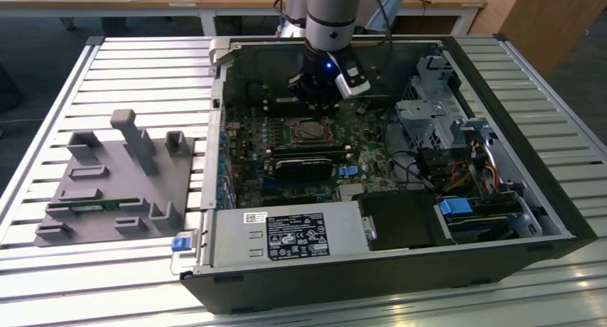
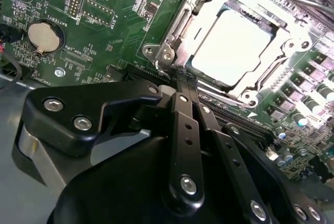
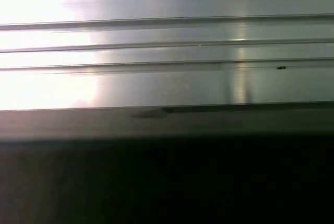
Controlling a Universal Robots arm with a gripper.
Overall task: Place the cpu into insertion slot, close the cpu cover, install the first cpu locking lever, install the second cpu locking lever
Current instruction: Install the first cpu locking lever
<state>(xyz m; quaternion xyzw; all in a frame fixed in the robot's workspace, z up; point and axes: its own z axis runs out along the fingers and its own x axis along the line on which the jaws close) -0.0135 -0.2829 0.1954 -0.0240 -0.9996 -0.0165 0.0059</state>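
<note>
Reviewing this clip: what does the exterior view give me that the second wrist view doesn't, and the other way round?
Exterior view alone: the whole open computer case on the slatted table, the grey fixture block at the exterior view's left, and the arm reaching down into the case.

Second wrist view alone: a close look at the coin battery and the gripper, its fingers together beside the socket corner.

Both: the green motherboard, with the cpu seated and the cpu cover framing it.

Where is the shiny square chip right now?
In the second wrist view the cpu sits in its socket on the green board, framed by the cpu cover, just past the gripper.
</note>
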